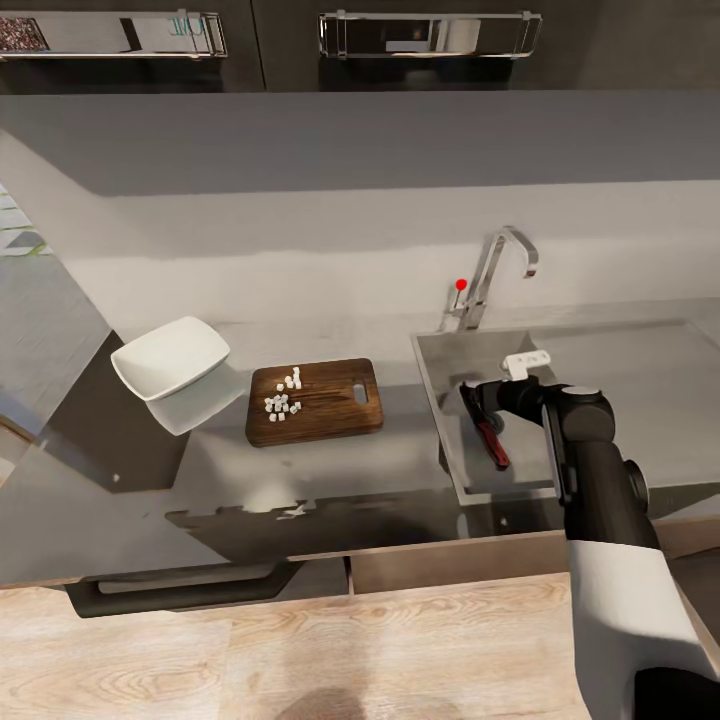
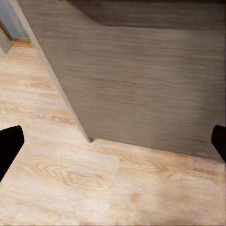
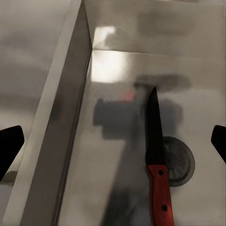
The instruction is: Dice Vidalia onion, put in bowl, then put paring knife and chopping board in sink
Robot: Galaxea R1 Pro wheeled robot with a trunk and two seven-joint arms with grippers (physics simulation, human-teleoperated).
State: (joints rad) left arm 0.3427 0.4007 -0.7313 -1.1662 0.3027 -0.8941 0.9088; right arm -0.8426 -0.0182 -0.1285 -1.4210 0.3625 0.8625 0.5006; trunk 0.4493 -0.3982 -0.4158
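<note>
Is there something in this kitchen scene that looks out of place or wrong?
Yes. The paring knife already lies in the sink, yet the diced onion sits on the chopping board, not in the bowl, which looks empty.

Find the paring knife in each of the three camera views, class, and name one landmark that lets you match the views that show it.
Head view: the paring knife lies in the sink, at its left end, just past the right gripper.
Left wrist view: not in it; wooden floor and a cabinet side.
Right wrist view: the knife lies on the basin floor, handle over the drain.
Shared landmark: the sink's left wall.
</note>
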